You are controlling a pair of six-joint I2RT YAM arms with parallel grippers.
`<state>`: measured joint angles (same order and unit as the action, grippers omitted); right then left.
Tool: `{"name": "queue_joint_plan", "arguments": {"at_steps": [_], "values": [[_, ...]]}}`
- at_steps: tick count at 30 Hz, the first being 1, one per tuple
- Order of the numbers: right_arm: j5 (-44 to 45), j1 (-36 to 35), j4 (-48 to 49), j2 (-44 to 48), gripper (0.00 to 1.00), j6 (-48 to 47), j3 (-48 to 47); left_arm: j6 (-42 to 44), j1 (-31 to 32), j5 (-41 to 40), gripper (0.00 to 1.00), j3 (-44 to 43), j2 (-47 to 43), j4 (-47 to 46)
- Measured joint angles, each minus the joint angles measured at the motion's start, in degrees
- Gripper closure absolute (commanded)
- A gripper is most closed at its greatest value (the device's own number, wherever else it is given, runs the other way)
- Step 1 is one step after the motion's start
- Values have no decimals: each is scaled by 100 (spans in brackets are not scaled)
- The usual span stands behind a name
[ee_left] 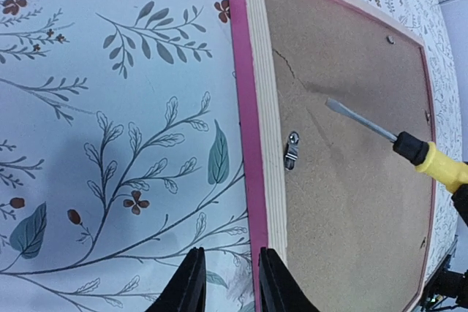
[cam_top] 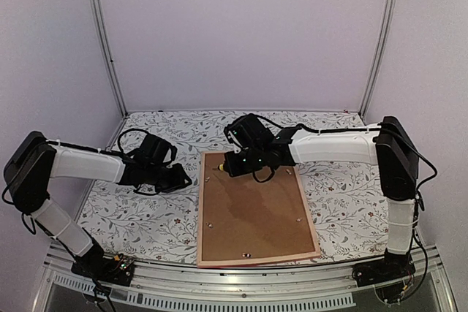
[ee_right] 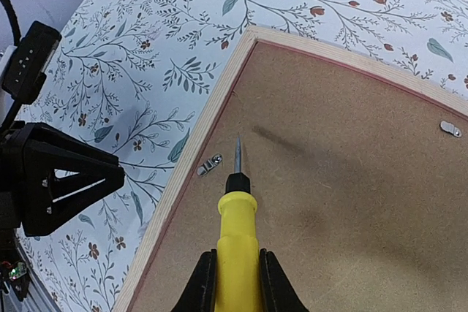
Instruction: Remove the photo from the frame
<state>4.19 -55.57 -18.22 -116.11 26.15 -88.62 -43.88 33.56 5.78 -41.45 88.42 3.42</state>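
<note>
Right wrist view: my right fingers (ee_right: 205,283) grip the yellow screwdriver (ee_right: 235,224), a clip (ee_right: 210,165) at eight o'clock from its tip. The frame (ee_right: 212,118) lies face down. My left fingers (ee_left: 186,286) are slightly apart, empty. The backing board (ee_right: 329,202) is still in and the photo hidden, so little is done.

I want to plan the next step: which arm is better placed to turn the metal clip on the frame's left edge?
Right. The right gripper holds the yellow screwdriver, tip just beside that clip. The left gripper is empty, beside the frame's pink edge.
</note>
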Motion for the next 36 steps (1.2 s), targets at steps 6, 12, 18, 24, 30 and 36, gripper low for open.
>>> {"name": "queue_joint_plan", "arguments": {"at_steps": [6, 12, 18, 24, 30, 36], "values": [[-92, -96, -94, -234, 100, 0, -181, -35, 0, 2, 72, 17, -4, -94], [-177, -170, -103, -330, 100, 0, -225, -37, 0, 20, 72, 17, -4, -114], [-240, -216, -142, -400, 100, 0, -350, -37, -11, 50, 73, 17, -4, -122], [-273, -264, -162, -420, 100, 0, -376, -35, -11, 96, 73, 17, -2, -125], [-190, -282, -210, -420, 100, 7, -374, -35, -11, 109, 73, 17, -2, -125], [-87, -299, -214, -415, 100, 107, -339, -37, -11, 111, 73, 17, 0, -125]]}}
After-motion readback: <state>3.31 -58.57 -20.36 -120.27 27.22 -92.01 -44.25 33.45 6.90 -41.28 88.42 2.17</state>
